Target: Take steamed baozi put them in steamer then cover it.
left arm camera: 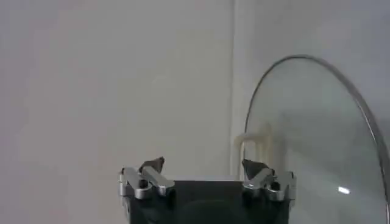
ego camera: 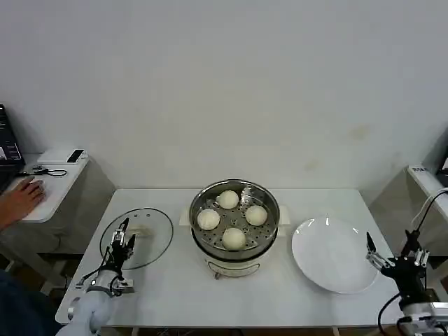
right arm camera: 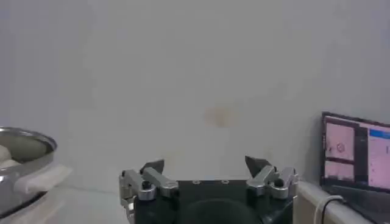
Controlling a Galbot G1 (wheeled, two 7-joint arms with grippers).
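Note:
The steamer [ego camera: 210, 260], a shiny steel pot on a white base, stands mid-table with several cream-white baozi [ego camera: 234, 238] on its perforated tray. The cover [ego camera: 155, 238], a clear glass lid with a cream bar handle [ego camera: 143, 230], lies flat on the table to the steamer's left. My left gripper [ego camera: 126, 234] is open at the lid's near-left edge, close to the handle. In the left wrist view the cover [left arm camera: 317, 134] and its handle [left arm camera: 256, 145] lie just beyond the left gripper [left arm camera: 207, 167]. My right gripper [ego camera: 390, 245] hangs open at the table's right edge; the right wrist view shows this gripper [right arm camera: 207, 167] holding nothing, with the steamer [right arm camera: 24, 149] off to one side.
A flat white plate [ego camera: 332, 253] lies right of the steamer, between it and the right gripper. A low side table [ego camera: 52, 183] with small items stands off the left end. A lit screen [right arm camera: 356, 158] sits beyond the right end.

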